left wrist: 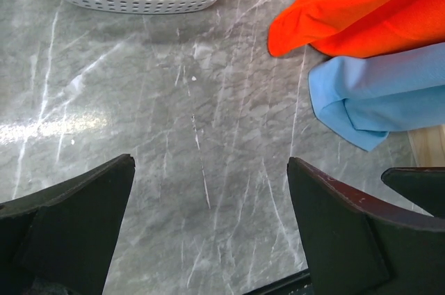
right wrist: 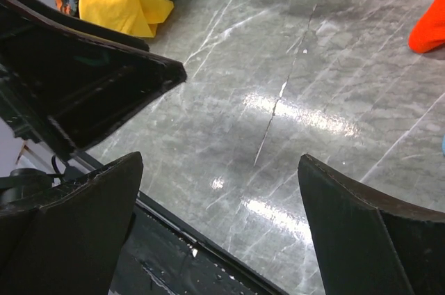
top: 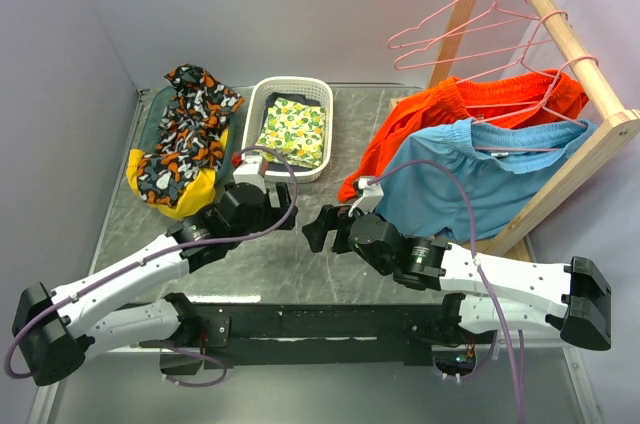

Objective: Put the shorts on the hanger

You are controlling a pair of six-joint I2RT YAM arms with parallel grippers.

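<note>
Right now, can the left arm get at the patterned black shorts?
Probably yes. The shorts lie uncovered on top of the yellow cloth, close beyond the left arm; its jaws stand open, and the white basket stands beside the way, not across it.

Pale lilac walls (top: 280,4) enclose a grey marble-look table (top: 300,264), glossy under seemingly overhead light.

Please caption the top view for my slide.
Left gripper and right gripper open above table; shorts left, hangers on rack right.
</note>
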